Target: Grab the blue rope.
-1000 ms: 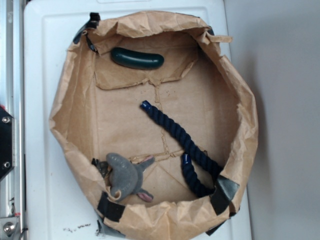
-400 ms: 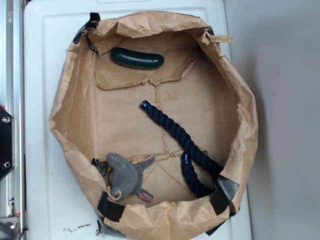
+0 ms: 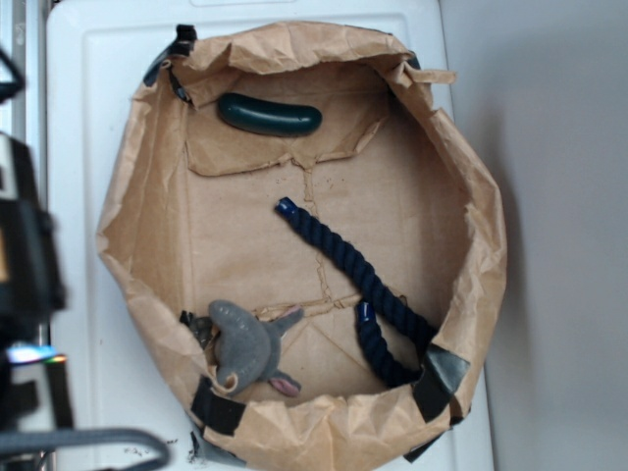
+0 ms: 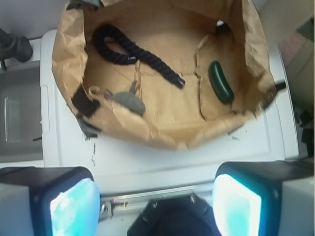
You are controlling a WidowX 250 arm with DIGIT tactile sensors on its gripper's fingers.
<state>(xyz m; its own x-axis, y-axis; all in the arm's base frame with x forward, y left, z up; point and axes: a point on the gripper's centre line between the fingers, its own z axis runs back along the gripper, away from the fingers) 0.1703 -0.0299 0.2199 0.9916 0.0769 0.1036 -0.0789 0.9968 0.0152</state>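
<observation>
Robot arm [image 3: 25, 285] newly at left edge, blue rope [image 3: 358, 285] unmoved, end effector [image 4: 155, 201] spread

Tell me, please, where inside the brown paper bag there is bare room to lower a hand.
The widest bare patch of the crumpled brown paper bag lies left of the twisted navy rope, below the dark green cucumber-shaped object. Another lies right of the rope. The lower edge is crowded by the grey stuffed mouse.

Soft, even light fell from overhead, with faint shadows inside the paper bag [image 3: 471, 245]. The wrist view was overexposed and blurred (its gripper fingers [image 4: 66, 206] glowed cyan, unfocused).
</observation>
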